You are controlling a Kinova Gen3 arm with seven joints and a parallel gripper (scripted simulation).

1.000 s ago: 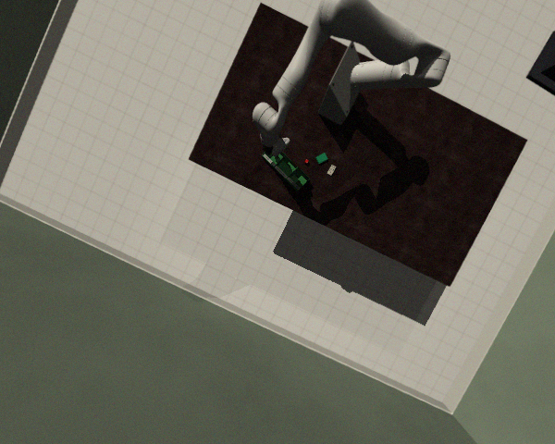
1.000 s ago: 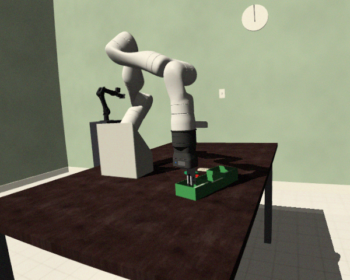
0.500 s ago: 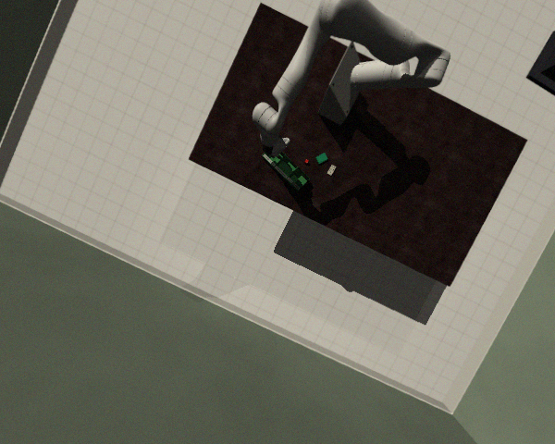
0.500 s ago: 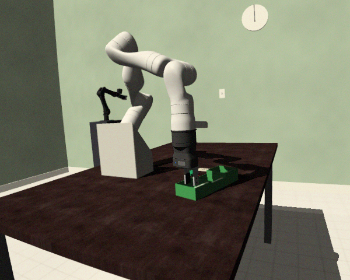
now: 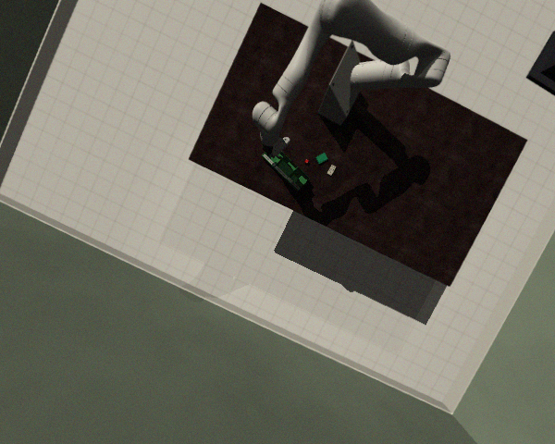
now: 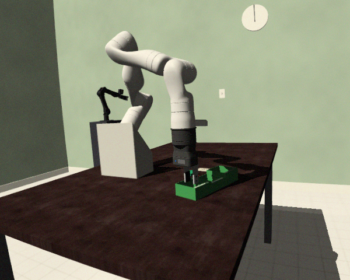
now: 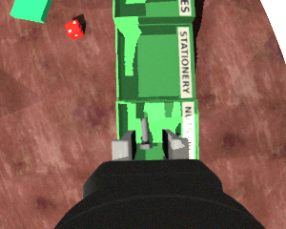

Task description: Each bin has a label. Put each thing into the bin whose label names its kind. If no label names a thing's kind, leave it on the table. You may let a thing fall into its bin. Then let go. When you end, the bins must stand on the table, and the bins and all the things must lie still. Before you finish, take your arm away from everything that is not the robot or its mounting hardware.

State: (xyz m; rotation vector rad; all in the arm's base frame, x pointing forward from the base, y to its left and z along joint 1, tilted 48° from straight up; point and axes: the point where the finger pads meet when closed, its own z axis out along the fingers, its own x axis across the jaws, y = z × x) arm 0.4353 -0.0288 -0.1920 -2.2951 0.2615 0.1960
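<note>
A green three-compartment bin row stands on the table. In the wrist view, one label reads "STATIONERY", the near one starts "NU" and is partly covered, and the far one shows only "ES". My gripper is open, its fingers low over the near compartment. A small grey bolt-like thing shows between and below the fingers, touching neither. A red die, a teal block and a cream dotted tile lie on the table beside the bins.
The arm's pale base stand is on the table behind the gripper. The table's front edge runs some way out from the bins' outer side. A black arm stands on a separate dark stand behind.
</note>
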